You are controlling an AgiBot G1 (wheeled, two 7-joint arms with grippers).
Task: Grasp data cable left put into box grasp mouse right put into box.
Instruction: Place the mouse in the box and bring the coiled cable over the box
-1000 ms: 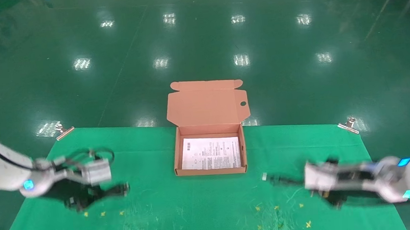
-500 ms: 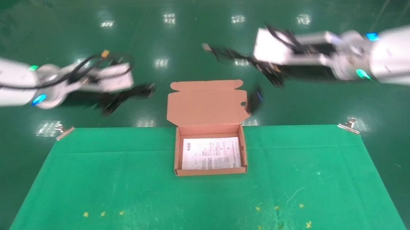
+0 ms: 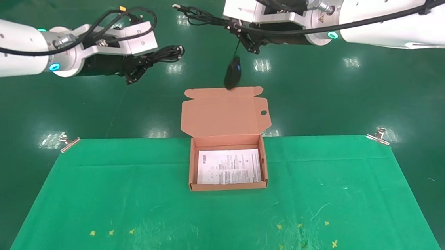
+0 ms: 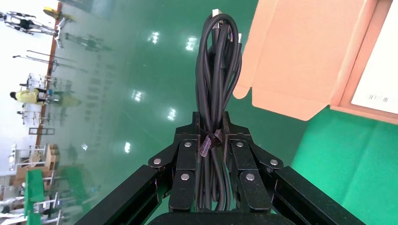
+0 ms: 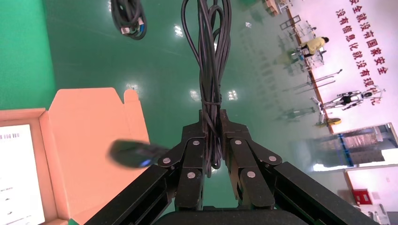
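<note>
Data cable [image 4: 217,70]: black bundle of loops, clamped at mid-length in left gripper [image 4: 212,140]; purple tie right at the pinch; high in the air, left of and beyond the box, not yet over it.
Left gripper: clenched on the bundle, fingers [image 4: 184,161] pressing both flanks; plug end pointing away from the wrist.
Right gripper [image 5: 213,136]: clamped on the coiled cord [image 5: 211,56] of the mouse, not on the mouse body; raised beyond the box, right of centre.
Mouse [image 3: 233,73]: hanging free below the right gripper on a short length of cord, small blue light showing, just above the far edge of the open flap.
Box [image 3: 191,171]: open on the green cloth [image 3: 134,211], flap [image 3: 223,113] tilted back, white printed sheet [image 3: 229,166] lying flat inside.
Handling, cable: light, soft, floppy; likely to sag and splay once freed; best held at the tied middle, as now.
Handling, mouse: light but dangling, prone to swing; hard smooth shell, probably slippery; slow lowering advisable so it lands inside the walls.
Writing: sheet covered in small print, too fine to read; red Chinese characters on a far wall in the right wrist view.
</note>
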